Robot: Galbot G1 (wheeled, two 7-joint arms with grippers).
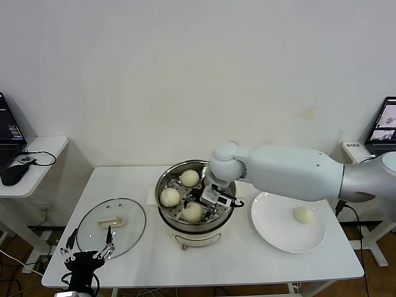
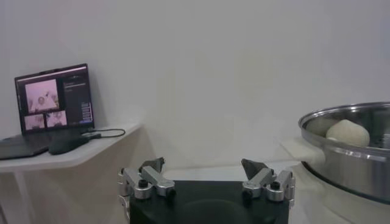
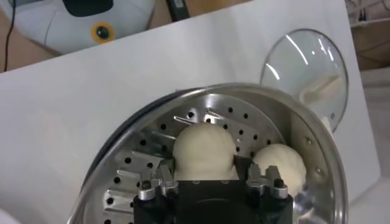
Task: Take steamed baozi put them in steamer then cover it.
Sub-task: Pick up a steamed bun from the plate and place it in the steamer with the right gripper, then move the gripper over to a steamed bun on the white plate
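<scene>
The right claw stood open around a baozi in the steamer; the left claw waited open. The last bun looked soft, needing a gentle side grip

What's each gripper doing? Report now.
Left gripper: open, empty, parked near the glass lid.
Right gripper: open inside the steamer, straddling a baozi.

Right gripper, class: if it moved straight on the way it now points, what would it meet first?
The right gripper points down into the steamer, fingers open around a baozi. It would probably meet that bun first, then the perforated tray underneath.
</scene>
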